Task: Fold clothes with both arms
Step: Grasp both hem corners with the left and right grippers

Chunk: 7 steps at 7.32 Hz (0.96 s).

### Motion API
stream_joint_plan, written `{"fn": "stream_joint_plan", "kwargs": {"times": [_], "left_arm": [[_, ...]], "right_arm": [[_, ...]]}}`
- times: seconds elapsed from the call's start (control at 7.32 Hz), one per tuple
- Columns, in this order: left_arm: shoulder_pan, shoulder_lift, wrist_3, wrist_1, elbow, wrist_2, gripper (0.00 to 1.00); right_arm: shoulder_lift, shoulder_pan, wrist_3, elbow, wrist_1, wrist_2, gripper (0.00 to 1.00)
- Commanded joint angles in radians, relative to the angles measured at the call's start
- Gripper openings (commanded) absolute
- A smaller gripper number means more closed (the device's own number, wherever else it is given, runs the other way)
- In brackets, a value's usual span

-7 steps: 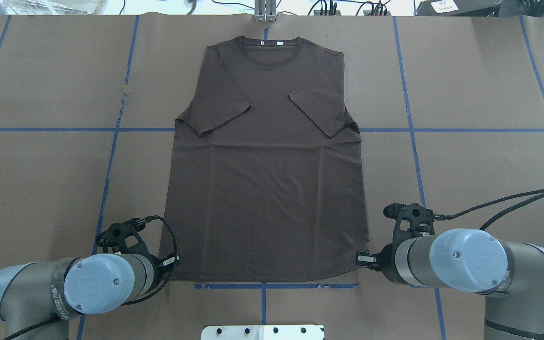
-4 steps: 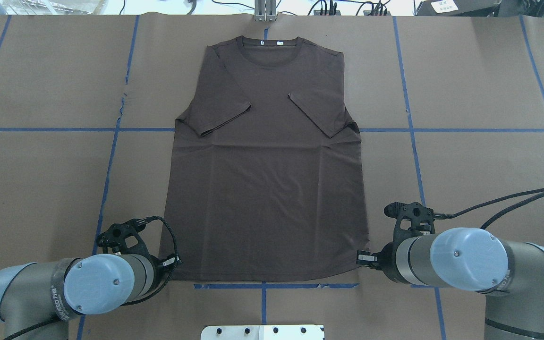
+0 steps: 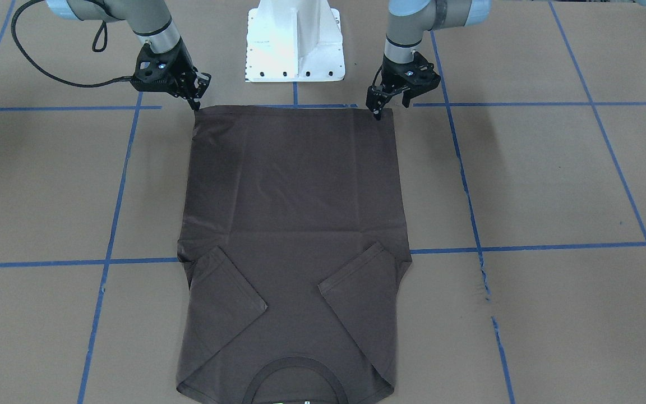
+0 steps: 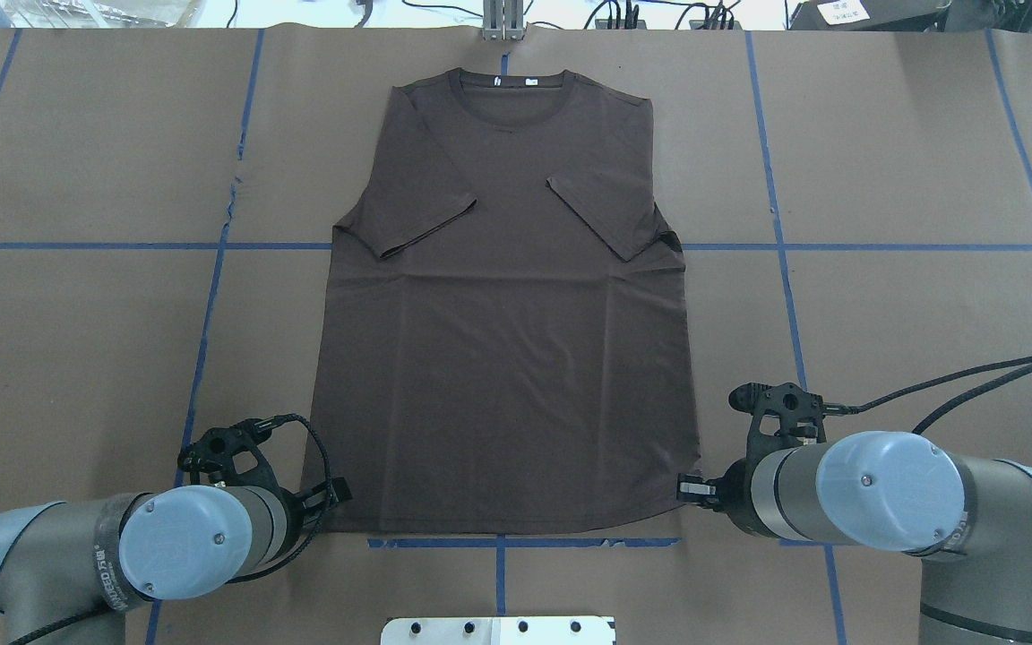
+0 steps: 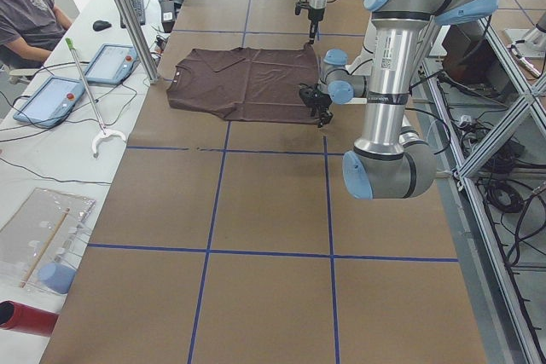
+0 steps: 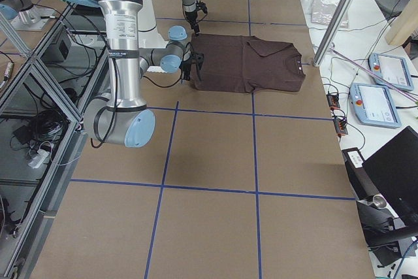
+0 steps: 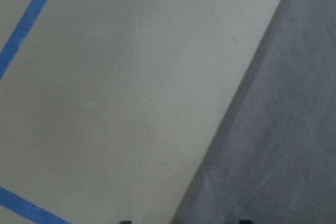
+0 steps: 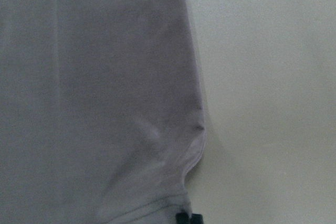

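The dark brown T-shirt (image 4: 507, 358) lies flat on the brown table cover, collar far from me, with both short sleeves folded inward over the chest. My left gripper (image 4: 326, 498) is down at the hem's left corner. In the left wrist view its two fingertips stand apart at the bottom edge, open, astride the shirt's side edge (image 7: 231, 145). My right gripper (image 4: 688, 489) is at the hem's right corner, shut on the puckered corner cloth (image 8: 184, 182). From across the table the left gripper (image 3: 378, 111) and right gripper (image 3: 195, 102) both touch the hem's ends.
The white pedestal base (image 3: 295, 42) stands just behind the hem, between the arms. Blue tape lines (image 4: 211, 296) grid the cover. Beyond the collar stand a metal post (image 5: 128, 14), tablets (image 5: 51, 95) and a seated person (image 5: 26, 14).
The left gripper has opened wider at the hem corner. The right arm and the shirt have not moved.
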Motion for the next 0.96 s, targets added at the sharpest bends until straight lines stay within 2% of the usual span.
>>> {"fn": "stream_joint_plan", "kwargs": {"times": [0.0, 0.27, 0.41, 0.55, 0.68, 0.82], "left_arm": [[0.004, 0.001, -0.007, 0.002, 0.002, -0.001, 0.93], [0.007, 0.001, -0.010, 0.002, 0.005, -0.001, 0.80], [0.007, -0.001, -0.024, 0.002, 0.005, -0.001, 0.64], [0.007, -0.005, -0.046, 0.002, 0.005, -0.001, 0.32], [0.007, -0.005, -0.047, 0.002, 0.005, -0.001, 0.07], [0.008, -0.005, -0.047, 0.002, 0.005, -0.001, 0.00]], "right_arm": [[0.000, 0.002, -0.002, 0.000, 0.000, 0.000, 0.00], [0.000, 0.004, -0.002, 0.000, 0.000, 0.002, 0.00], [0.000, 0.005, -0.002, 0.000, 0.000, 0.002, 0.00], [0.000, 0.007, -0.002, 0.002, 0.000, 0.002, 0.00], [-0.002, 0.014, -0.002, 0.000, 0.000, 0.017, 0.00], [-0.003, 0.023, -0.002, 0.000, 0.000, 0.027, 0.00]]}}
